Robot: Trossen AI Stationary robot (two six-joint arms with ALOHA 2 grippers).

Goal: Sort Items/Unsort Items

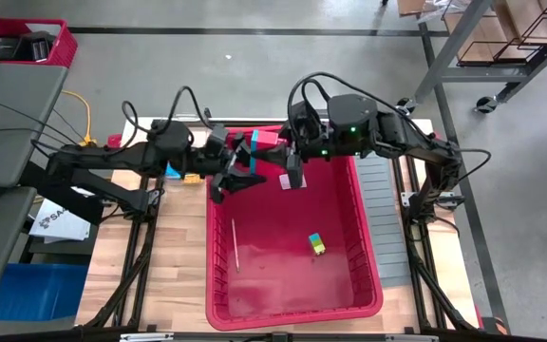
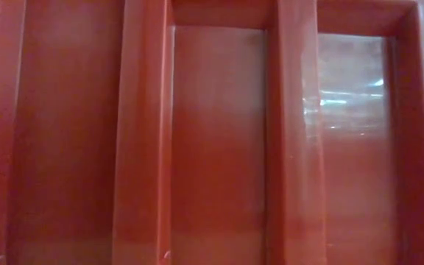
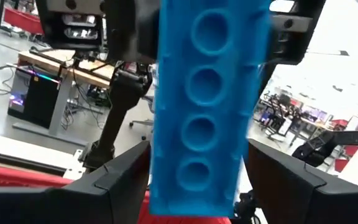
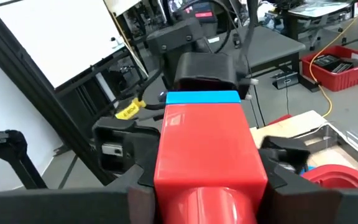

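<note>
The left gripper (image 3: 194, 180) is open around a blue studded block (image 3: 207, 106). The right gripper (image 4: 207, 186) clamps a red block (image 4: 207, 146); both meet above the red bin (image 1: 368, 285). No writing is legible.

You have a long blue plastic brick (image 3: 210, 106) with round sockets between the open left gripper (image 1: 238, 163) fingers, butted against a red plastic block (image 4: 207, 146) in the right gripper (image 1: 288, 152). Below both lie a green-yellow-blue stack (image 1: 317, 244) and a thin pale stick (image 1: 235, 243).

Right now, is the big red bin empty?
No. The red bin holds a small yellow-green block and a thin stick.
</note>
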